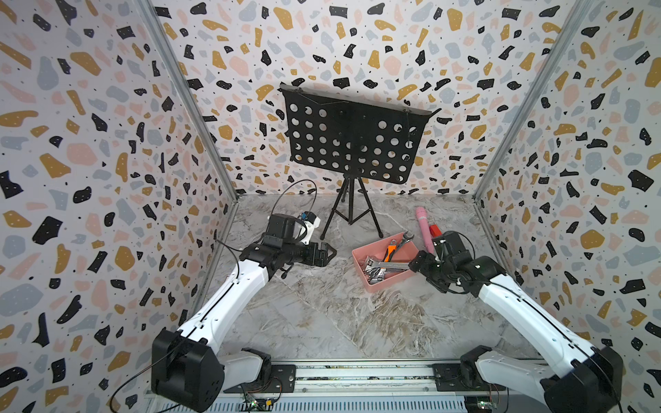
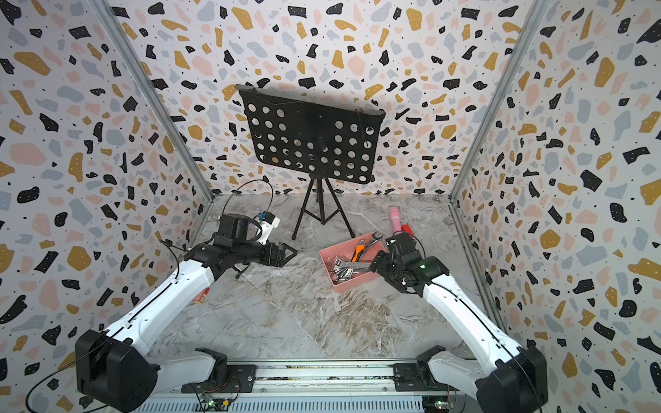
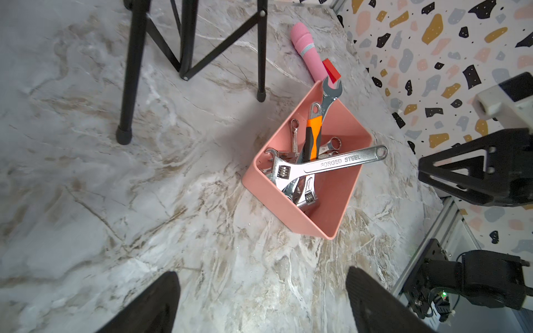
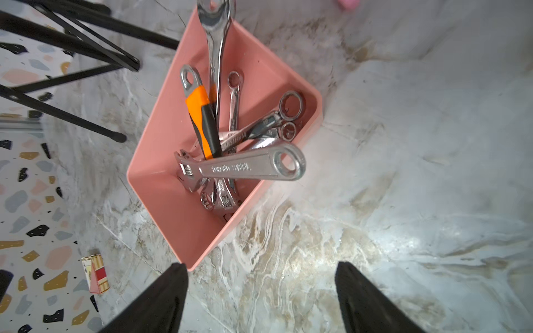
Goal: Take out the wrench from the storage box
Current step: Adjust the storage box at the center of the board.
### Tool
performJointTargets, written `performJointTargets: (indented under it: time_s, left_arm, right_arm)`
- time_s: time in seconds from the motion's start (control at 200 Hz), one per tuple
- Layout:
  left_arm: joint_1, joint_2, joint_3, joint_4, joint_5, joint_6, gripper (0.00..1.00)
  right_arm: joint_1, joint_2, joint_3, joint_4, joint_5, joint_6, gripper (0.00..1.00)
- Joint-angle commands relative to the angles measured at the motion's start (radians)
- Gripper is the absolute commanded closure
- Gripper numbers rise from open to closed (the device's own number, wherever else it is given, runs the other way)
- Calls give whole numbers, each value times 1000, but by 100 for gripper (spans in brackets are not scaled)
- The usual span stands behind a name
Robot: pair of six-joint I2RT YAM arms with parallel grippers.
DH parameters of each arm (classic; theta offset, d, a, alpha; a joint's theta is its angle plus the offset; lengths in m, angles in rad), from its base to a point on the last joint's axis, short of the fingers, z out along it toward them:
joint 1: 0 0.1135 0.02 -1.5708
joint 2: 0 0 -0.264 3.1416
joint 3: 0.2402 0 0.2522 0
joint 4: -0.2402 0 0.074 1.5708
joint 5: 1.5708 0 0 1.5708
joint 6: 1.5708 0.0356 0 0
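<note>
Right gripper (image 4: 261,265) is hovering just beside the storage box (image 4: 170,227), jaws apart and empty. The top adjustable wrench (image 4: 248,168) is lying across the pile inside, its ring end poking over the wall on this gripper's side. Left gripper (image 3: 261,272), also apart, is sitting farther off. The table (image 4: 403,173) around the right gripper is giving open room, while the tripod legs (image 4: 86,52) are crowding the box's far side.

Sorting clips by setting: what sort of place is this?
Probably a staged robot test booth: terrazzo-patterned walls enclose a marble-look tabletop, with the left arm and right arm mounted on a metal rail.
</note>
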Motion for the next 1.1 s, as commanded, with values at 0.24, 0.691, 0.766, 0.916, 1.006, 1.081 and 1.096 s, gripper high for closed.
performJointTargets:
  time_s: [0.24,0.691,0.766,0.916,1.006,1.081,1.096]
  left_arm:
    - [-68,-24,-53,26,-74,-50,6]
    - [-68,-26,-78,21,-81,-36,5]
    - [-69,-19,-74,19,-73,-32,5]
    - [-68,-13,-72,13,-66,-22,5]
    - [-68,-13,-76,9,-64,-16,5]
    - [-67,-12,-78,3,-63,-14,5]
    - [-68,-12,-79,3,-64,-14,5]
  right_arm:
    - [125,247,130,-22,34,244,30]
    - [150,412,187,-40,42,308,61]
    - [154,426,189,-48,45,314,66]
    - [154,452,200,-59,48,314,77]
    - [154,462,213,-75,58,305,85]
    - [154,467,219,-81,60,297,91]
    - [154,467,219,-83,58,296,92]
